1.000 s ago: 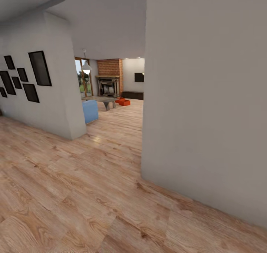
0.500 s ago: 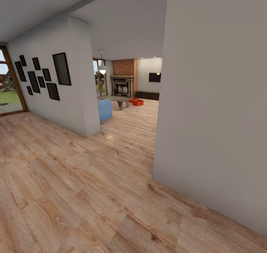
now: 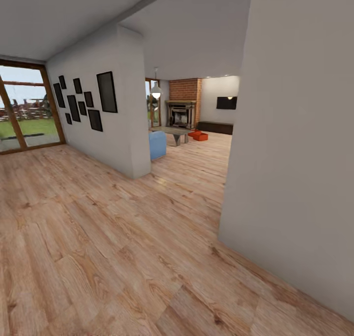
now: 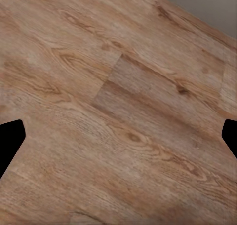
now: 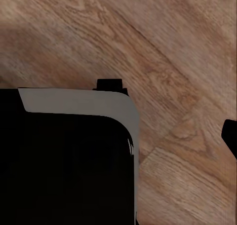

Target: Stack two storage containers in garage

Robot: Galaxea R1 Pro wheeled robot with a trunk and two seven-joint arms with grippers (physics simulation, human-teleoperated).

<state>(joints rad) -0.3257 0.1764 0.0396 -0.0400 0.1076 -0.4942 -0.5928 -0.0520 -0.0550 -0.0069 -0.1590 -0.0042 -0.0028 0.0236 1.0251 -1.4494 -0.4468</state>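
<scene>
We stand in a hallway on the light wood-plank floor point(image 3: 113, 237), looking through an opening into the living room point(image 3: 196, 129). The two storage containers point(image 3: 198, 136) sit far off on that room's floor as a small orange-red patch, just in front of the brick fireplace point(image 3: 184, 109) and beside the low surface point(image 3: 173, 131) near the blue sofa point(image 3: 157, 144). From here we cannot tell whether they touch each other or lie apart.

The left wrist view shows the left gripper point(image 4: 118, 136) pointed at bare planks, its dark fingers point(image 4: 10, 141) at the two edges of the picture, so we judge them spread wide with nothing between. In the right wrist view one dark tip point(image 5: 230, 136) of the right gripper sits at the edge while a dark body part of the robot point(image 5: 69, 156) covers the other side; we cannot tell whether those fingers are spread or closed.

The main risk we see is the drive in. The pale wall point(image 3: 295, 154) on our right stands close, and its near corner juts toward our path; cutting the turn too tightly could clip the base or the right arm on it. The corner of the picture wall point(image 3: 130, 129) narrows the opening from the other side. Farther in, the sofa and the low surface crowd the way to the containers, so a wide approach could bump them.
</scene>
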